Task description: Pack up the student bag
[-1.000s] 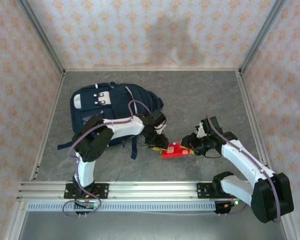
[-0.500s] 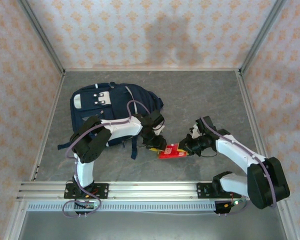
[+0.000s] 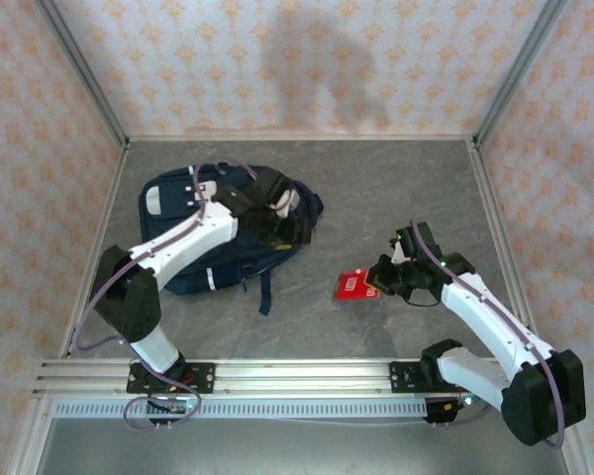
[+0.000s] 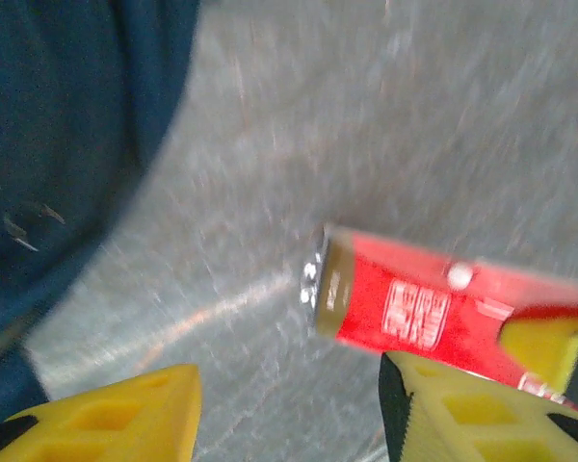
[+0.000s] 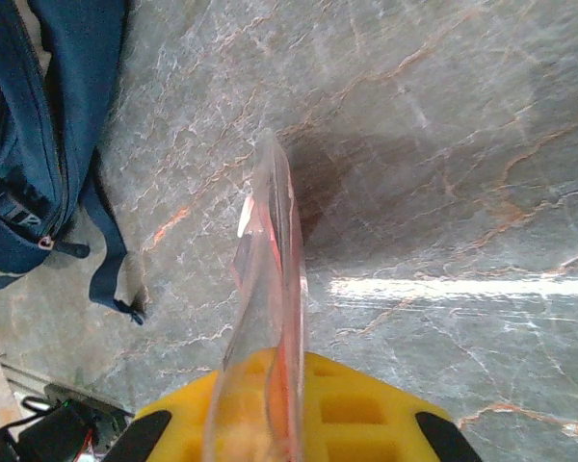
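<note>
Toward tabletop (image 3: 416, 188) right edge | right pincer (image 3: 375, 285) clamped shut on red packet (image 3: 352, 286) edge | left pincer (image 3: 279, 226) hung part-open, empty, above backpack (image 3: 178, 213) | risk: thin edge grip could let packet slip

Student bag (image 3: 228, 262) left on table (image 3: 396, 188); packet (image 3: 354, 285) right, well apart.

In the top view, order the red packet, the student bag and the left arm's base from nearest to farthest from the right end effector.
1. red packet, held in the right end effector.
2. student bag, farther to the left.
3. left arm's base, at the near left edge.
</note>
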Robot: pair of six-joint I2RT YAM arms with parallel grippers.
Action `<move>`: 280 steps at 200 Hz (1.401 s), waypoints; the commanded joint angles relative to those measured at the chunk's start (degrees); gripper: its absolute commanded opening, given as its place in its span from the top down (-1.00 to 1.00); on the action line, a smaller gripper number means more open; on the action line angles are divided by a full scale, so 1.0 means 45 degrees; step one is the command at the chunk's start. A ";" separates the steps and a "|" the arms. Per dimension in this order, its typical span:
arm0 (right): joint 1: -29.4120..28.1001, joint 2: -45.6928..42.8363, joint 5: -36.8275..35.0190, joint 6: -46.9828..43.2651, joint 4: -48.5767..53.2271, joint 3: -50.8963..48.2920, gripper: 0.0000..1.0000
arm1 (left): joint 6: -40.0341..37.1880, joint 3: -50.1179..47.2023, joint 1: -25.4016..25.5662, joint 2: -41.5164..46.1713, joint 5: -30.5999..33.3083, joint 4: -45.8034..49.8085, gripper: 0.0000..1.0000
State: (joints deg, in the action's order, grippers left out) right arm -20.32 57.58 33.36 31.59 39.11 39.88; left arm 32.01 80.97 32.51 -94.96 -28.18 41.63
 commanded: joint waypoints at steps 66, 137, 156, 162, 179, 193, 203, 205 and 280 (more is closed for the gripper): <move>0.0042 0.0124 -0.1459 0.0305 0.0996 0.1121 1.00 | 0.2277 0.8013 -0.1088 -0.4343 0.6108 0.6118 -0.27; 0.0025 -0.0315 -0.1459 0.0585 0.0559 0.0265 1.00 | 0.2462 1.0165 -0.1933 -0.6601 0.7357 0.7114 -0.62; 0.0021 -0.0367 -0.1474 0.0616 0.0489 0.0105 1.00 | 0.2379 1.0457 -0.2020 -0.7138 0.7212 0.7066 -0.62; 0.0035 -0.0374 -0.1465 0.0619 0.0452 0.0048 1.00 | 0.2362 1.0507 -0.2030 -0.7296 0.7080 0.6965 -0.62; 0.0025 -0.0326 -0.1423 0.0597 0.0270 -0.0125 1.00 | 0.2364 1.0627 -0.2049 -0.7607 0.6568 0.6609 -0.62; 0.0021 -0.0253 -0.1380 0.0598 0.0144 -0.0255 1.00 | 0.2527 1.0816 -0.2040 -0.7917 0.6225 0.6432 -0.62; 0.0034 -0.0181 -0.1330 0.0601 0.0056 -0.0321 1.00 | 0.2691 1.1128 -0.2030 -0.8233 0.6166 0.6626 -0.62; 0.0035 -0.0165 -0.1323 0.0597 0.0038 -0.0325 1.00 | 0.2721 1.1216 -0.2030 -0.8293 0.6175 0.6706 -0.62; 0.0025 0.0109 -0.1382 0.0812 -0.0642 -0.0910 1.00 | 0.3316 1.4508 -0.1319 -1.0979 0.7616 0.9239 -0.47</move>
State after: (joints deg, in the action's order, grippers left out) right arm -20.32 57.01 28.99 34.68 36.45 37.82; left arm 45.21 142.39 24.40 -141.58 1.91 77.01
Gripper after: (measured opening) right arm 0.068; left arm 0.746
